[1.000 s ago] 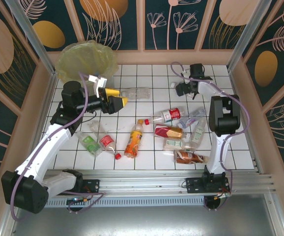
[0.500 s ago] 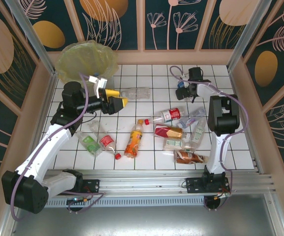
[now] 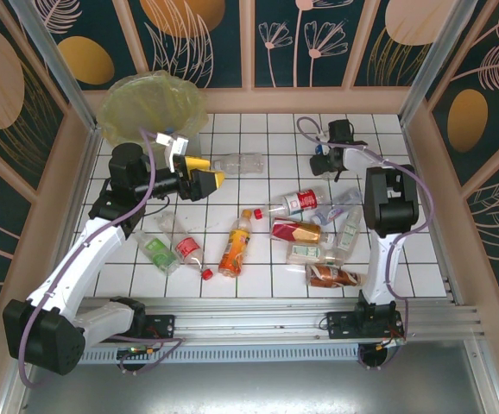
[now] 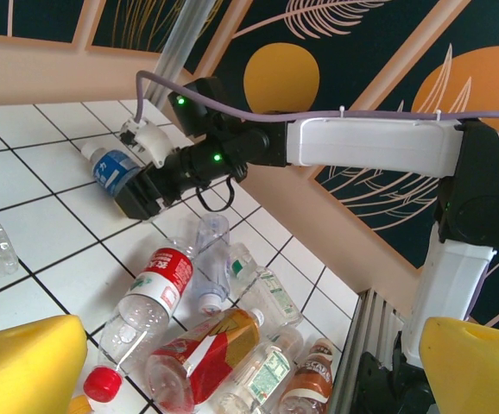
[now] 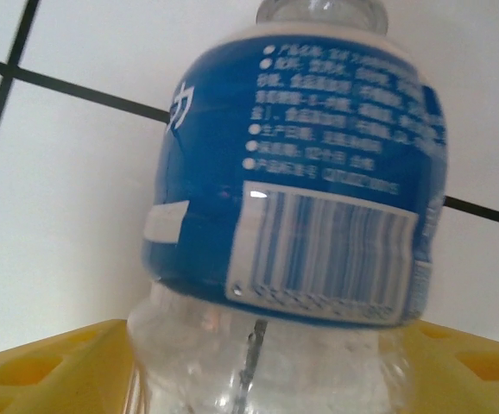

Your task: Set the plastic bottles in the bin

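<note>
My right gripper is at the far right of the tiled floor, its yellow fingers pressed against both sides of a clear bottle with a blue label. From the left wrist view, that bottle lies on the tiles in front of the right gripper. My left gripper hangs open and empty over the left middle, near a clear bottle. The bin, lined with a yellow-green bag, stands at the far left corner. Several more plastic bottles lie scattered across the middle.
An orange bottle and two crushed ones with green and red labels lie front left. A cluster of bottles sits beside the right arm. A red cap sits on the end of the crushed red-label bottle. Wooden walls enclose the floor.
My right gripper has moved slightly left and down onto the blue-label bottle, its fingers narrowing round it. The left arm has not moved.
</note>
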Controlling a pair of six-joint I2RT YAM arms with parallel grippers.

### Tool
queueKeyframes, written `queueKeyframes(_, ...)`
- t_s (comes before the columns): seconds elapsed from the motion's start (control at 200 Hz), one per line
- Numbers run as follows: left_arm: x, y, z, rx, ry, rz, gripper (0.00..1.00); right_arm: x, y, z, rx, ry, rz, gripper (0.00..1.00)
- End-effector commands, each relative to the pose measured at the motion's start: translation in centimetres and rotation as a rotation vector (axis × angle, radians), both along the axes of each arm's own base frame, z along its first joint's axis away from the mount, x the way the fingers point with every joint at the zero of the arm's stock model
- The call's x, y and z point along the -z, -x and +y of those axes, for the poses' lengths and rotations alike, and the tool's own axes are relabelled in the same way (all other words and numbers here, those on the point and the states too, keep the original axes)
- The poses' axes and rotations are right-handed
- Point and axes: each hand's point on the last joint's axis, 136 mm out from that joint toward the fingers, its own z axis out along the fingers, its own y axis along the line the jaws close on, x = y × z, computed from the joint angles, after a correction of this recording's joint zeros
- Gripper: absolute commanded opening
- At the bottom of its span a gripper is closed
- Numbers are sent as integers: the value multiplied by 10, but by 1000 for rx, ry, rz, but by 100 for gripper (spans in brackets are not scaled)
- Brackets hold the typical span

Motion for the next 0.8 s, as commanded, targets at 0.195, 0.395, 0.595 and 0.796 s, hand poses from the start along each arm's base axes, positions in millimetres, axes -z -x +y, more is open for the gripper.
queueKeyframes(0.195,-7,6,-2,18,18,-27,99,5,-7,-4,52,19,3,79)
queueKeyframes(0.395,-8,6,-2,18,20,-27,99,2,-7,-5,67,13,-7,68)
queueKeyframes(0.595,-11,8,-2,21,24,-36,99,-13,-9,-3,76,-4,-39,65)
queueKeyframes(0.796,-9,3,-3,6,34,-20,99,-52,-8,4,84,-61,-117,64)
